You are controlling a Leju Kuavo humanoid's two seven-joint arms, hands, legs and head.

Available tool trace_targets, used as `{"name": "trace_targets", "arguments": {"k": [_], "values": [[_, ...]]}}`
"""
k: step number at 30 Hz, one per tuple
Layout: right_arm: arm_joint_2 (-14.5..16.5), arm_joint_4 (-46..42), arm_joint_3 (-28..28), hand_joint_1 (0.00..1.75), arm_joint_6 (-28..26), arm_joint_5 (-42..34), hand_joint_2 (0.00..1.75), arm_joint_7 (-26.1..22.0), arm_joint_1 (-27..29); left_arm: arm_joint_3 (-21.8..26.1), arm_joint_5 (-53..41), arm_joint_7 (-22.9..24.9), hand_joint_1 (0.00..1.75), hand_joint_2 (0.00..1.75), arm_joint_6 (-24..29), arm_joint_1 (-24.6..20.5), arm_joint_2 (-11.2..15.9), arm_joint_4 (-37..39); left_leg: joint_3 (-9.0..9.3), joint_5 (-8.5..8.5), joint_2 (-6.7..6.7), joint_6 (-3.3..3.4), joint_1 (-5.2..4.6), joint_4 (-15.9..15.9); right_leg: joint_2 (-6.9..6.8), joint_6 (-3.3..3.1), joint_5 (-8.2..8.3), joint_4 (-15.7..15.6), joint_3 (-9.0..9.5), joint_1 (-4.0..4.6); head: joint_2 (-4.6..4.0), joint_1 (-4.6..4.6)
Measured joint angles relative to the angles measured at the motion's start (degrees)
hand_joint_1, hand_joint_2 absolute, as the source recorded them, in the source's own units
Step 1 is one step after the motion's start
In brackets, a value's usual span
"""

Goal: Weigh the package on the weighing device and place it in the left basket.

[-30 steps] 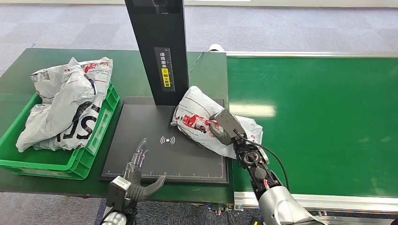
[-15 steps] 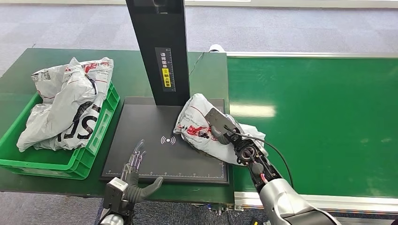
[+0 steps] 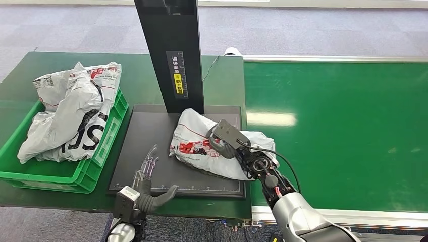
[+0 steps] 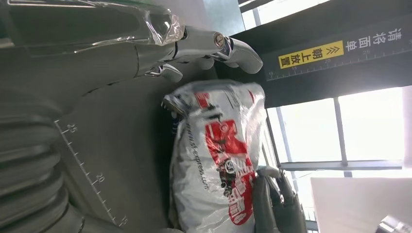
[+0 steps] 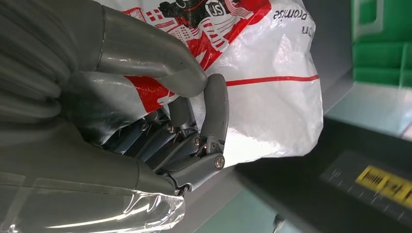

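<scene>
A white plastic package [image 3: 202,143] with red print lies on the black weighing plate [image 3: 151,151], in front of the scale's black column [image 3: 171,50]. My right hand [image 3: 227,138] grips the package's right side; the right wrist view shows thumb and fingers [image 5: 214,116] clamped on the package [image 5: 272,92]. My left hand [image 3: 146,184] hovers with fingers spread over the plate's front edge, left of the package and apart from it. In the left wrist view its fingers [image 4: 214,46] reach toward the package [image 4: 218,160]. The green basket [image 3: 108,146] stands at the left.
The green basket holds several white mail bags [image 3: 70,111] piled above its rim. A green conveyor belt [image 3: 343,131] runs to the right of the scale. The dark green table [image 3: 20,85] ends close to my body at the front.
My right hand has dragged the package leftward, from the plate's right edge onto the plate near its centre mark. The left hand has stayed almost still.
</scene>
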Motion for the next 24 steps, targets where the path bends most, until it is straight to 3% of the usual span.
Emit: {"name": "trace_targets", "arguments": {"k": [5, 6, 9, 10, 15, 24], "values": [[2.70, 0.72, 1.39, 1.75, 0.52, 0.02, 1.75, 2.24, -1.85, -0.03, 0.05, -0.38, 0.00, 1.75, 0.68, -1.22, 0.04, 1.44, -0.01, 0.01, 0.00, -0.01, 0.00, 0.01, -0.01, 0.00, 0.00, 0.00, 0.00, 0.00, 0.00, 0.00], [3.07, 0.85, 1.59, 1.38, 0.38, 0.05, 1.75, 2.80, -2.12, -0.04, 0.08, -0.40, 0.00, 1.75, 0.67, -1.32, 0.04, 1.62, -0.01, 0.01, 0.00, -0.01, 0.00, 0.01, -0.01, 0.00, 0.00, 0.00, 0.00, 0.00, 0.00, 0.01], [3.90, 1.24, 2.07, 0.07, -0.80, 0.31, 1.75, 4.88, -2.85, -0.20, 0.14, -0.40, 0.00, 1.75, 0.57, -1.56, 0.04, 2.07, -0.02, 0.01, 0.00, -0.01, -0.01, 0.01, -0.01, 0.00, 0.00, 0.00, -0.01, -0.01, 0.00, 0.01], [4.12, 1.36, 2.20, 0.00, -1.30, 0.41, 1.75, 5.40, -3.05, -0.27, 0.16, -0.40, 0.00, 1.75, 0.56, -1.63, 0.04, 2.20, -0.02, 0.01, 0.00, -0.01, -0.01, 0.01, -0.01, 0.00, 0.00, 0.00, -0.01, -0.01, 0.00, 0.01], [4.61, 1.57, 2.40, 0.00, -3.75, -0.81, 1.75, 4.88, -3.75, -0.41, 0.19, -0.40, 0.00, 1.75, 0.61, -1.80, 0.05, 2.58, -0.02, 0.01, 0.00, -0.01, -0.01, 0.01, -0.01, 0.00, 0.00, 0.00, -0.02, -0.01, 0.00, 0.00], [3.02, 0.69, 0.01, 0.00, -6.05, -6.89, 1.75, -4.94, -3.61, -0.19, 1.18, -0.88, 0.00, 1.75, 1.62, -0.79, 0.52, 1.85, -0.01, 0.01, 0.00, -0.01, -0.01, 0.01, -0.01, 0.00, 0.00, 0.00, -0.02, -0.01, 0.00, 0.01]]}}
